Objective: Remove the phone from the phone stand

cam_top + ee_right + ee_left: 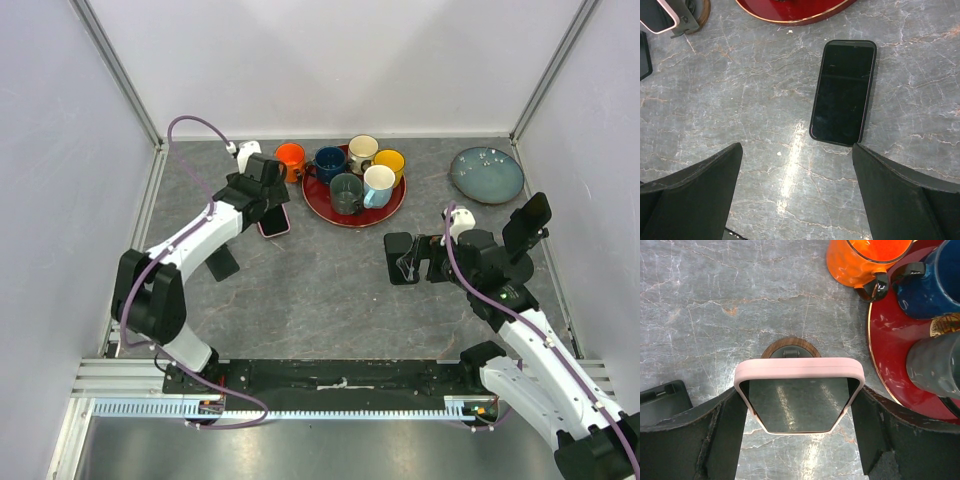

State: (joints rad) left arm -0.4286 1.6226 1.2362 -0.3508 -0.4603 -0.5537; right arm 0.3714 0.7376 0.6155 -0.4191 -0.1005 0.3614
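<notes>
Logged phone (800, 395) propped in stand (790, 346) beside tray (890, 340), left gripper (270, 203) closed wide on its sides, apparently touching; needed firm squeeze, then straight lift clear, stand undisturbed.

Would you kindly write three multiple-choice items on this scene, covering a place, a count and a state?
1. Where is the black phone? A. on a red tray; B. flat on the table; C. on a plate.
2. How many mugs are there? A. four; B. six; C. eight.
3. How is the right gripper? A. open; B. shut on a mug; C. shut on a plate.
Answers: 1 B, it lies on bare tabletop. 2 B, the top view shows six. 3 A, its fingers stand apart with nothing between them.
</notes>
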